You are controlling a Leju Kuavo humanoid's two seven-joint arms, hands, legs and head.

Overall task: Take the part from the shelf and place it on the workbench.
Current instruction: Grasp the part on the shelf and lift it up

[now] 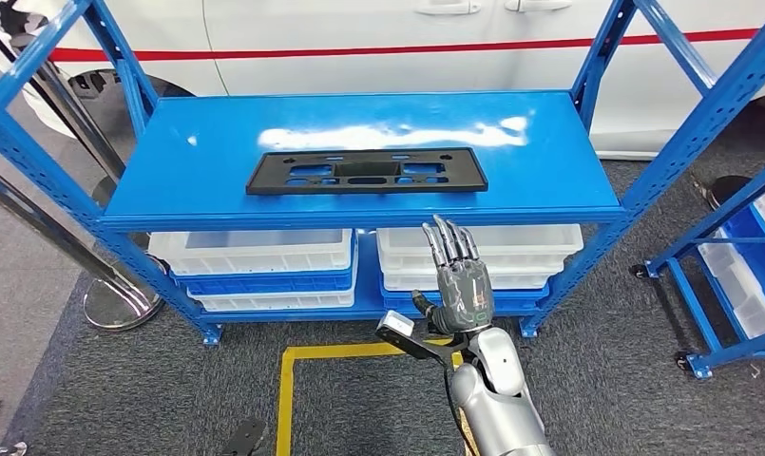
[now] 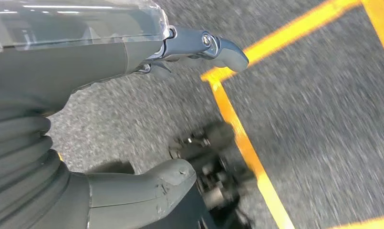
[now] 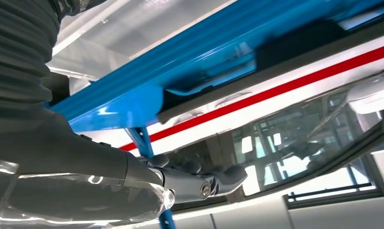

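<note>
Head view showed the black part (image 1: pixel 366 172) flat on the blue shelf (image 1: pixel 169 171); the right hand (image 1: pixel 461 280), fingers (image 1: pixel 451 241) straight and empty, was raised before it. The left hand (image 2: pixel 132 57) held nothing, fingers extended.

- The right arm (image 1: pixel 497 399) is clad in smooth silver shells, rounded and glossy, with a paler oval segment just behind the wrist.
- The right hand (image 1: pixel 462 285) has a dark grey back marked with fine pale lines like circuit traces; its fingers (image 1: pixel 447 242) are metallic grey, built of short linked segments.
- A black bracket with a small pale grey box (image 1: pixel 394 328) juts from the wrist; a thin black cable runs down along the forearm.
- The left hand (image 2: pixel 132 119) shows a grey ribbed cover, a thick matte grey thumb (image 2: pixel 147 188) with scuff marks, a clear plastic shell, and a darker finger with a round silver screw.
</note>
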